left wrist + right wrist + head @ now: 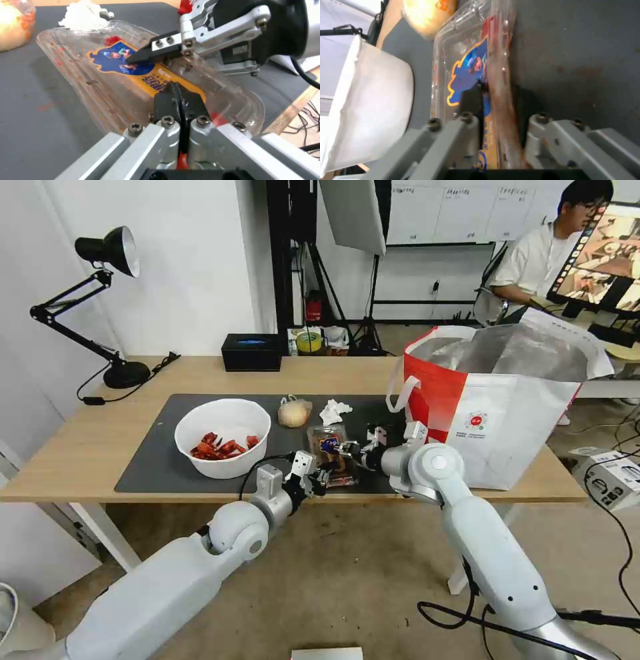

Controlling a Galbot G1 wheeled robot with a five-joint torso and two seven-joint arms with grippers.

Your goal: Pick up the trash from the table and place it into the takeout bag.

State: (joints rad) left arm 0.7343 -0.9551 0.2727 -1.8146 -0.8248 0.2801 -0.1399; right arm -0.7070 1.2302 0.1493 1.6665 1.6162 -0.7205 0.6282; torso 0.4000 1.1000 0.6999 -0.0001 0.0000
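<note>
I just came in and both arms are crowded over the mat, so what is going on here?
Both arms are working on the clear plastic tray near the table's front edge. The left claw is shut on the tray's near end, and the right claw straddles its side. The bowl of red scraps, wrapped lump and tissue sit on the mat. The takeout bag stands open at the right.

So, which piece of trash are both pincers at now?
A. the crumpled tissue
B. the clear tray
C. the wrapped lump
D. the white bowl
B: the left pincer is shut on the near edge of the clear tray, and the right pincer straddles its side edge, while the bowl, tissue and lump lie untouched on the mat.
</note>
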